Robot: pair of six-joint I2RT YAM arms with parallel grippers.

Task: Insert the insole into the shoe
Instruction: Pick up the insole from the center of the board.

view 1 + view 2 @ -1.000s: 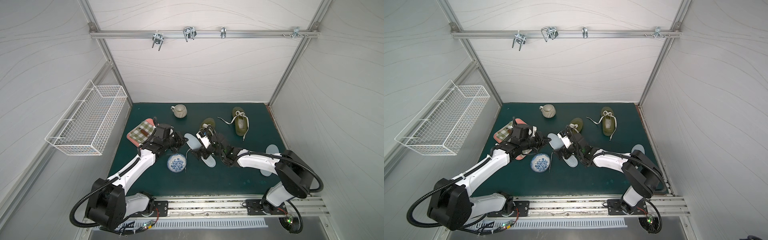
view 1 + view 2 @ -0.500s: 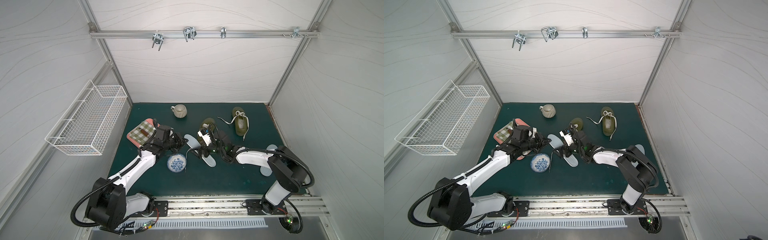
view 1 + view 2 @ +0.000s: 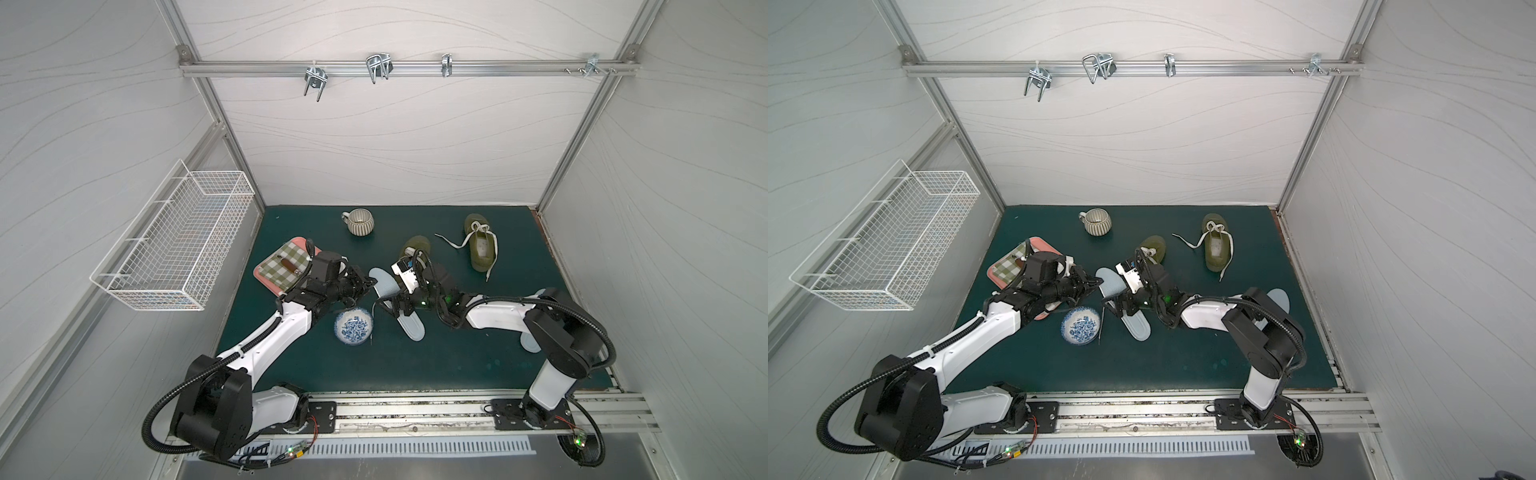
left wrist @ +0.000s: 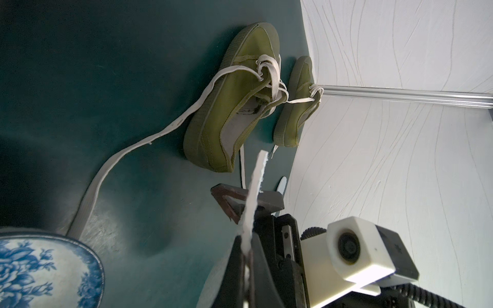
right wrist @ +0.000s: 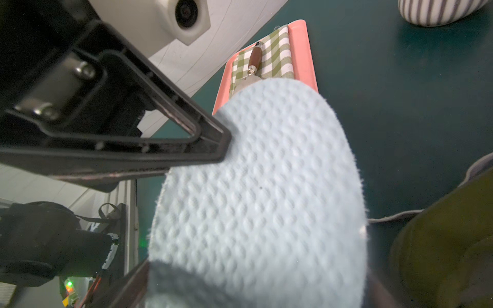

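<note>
Your left claw [image 3: 371,283] is clamped tight on the pale blue insole [image 5: 266,186]. It pinches only a narrow strip of the edge and holds the insole off the desk [image 3: 457,374] near the middle. Your right claw [image 3: 1121,305] stands wide, one jaw on either side of the insole's middle; I cannot tell whether the pads touch it. The nearer green shoe [image 4: 221,120] lies close by, at about one o'clock from the insole, with nothing holding it.

Watch the hand-over. If the right claw closes across the insole's width, the soft foam likely buckles. If both claws pull at once, that thin left pinch may slip or the edge may tear. Release the left too early and the insole drops toward the desk.

The shoe's loose lace [image 4: 128,149] trails toward the blue-patterned bowl [image 3: 353,328] at seven o'clock, and a claw catching it would drag the shoe. The laces also cross the shoe's mouth, so the insole's tip could jam or fold there. The free shoe would probably slide away when pushed.
</note>
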